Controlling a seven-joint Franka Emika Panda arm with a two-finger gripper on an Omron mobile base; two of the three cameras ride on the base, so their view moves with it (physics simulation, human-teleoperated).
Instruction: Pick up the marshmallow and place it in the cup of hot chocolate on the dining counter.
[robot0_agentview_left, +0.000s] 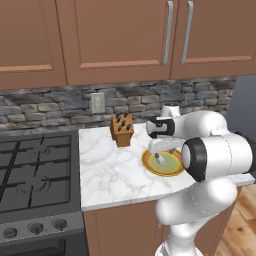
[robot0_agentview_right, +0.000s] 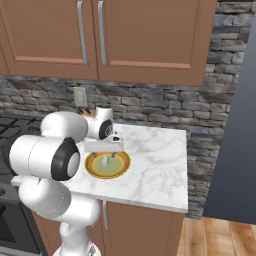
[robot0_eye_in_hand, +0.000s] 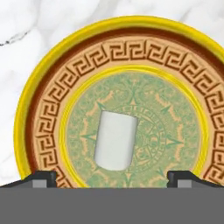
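Marble counter, hand wide apart (empty) above marshmallow on yellow plate.

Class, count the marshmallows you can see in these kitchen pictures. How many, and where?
1. The marshmallow lies at the centre of the yellow plate on the marble counter. None seems hidden.

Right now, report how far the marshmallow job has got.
Done: the arm is over the plate, with the open gripper above the marshmallow, its fingertips either side of it. In hand: the approach for the grasp; nothing is held, and the marshmallow lies in the middle of the plate. Left: close on it, lift it, carry it to the cup of hot chocolate and drop it in.
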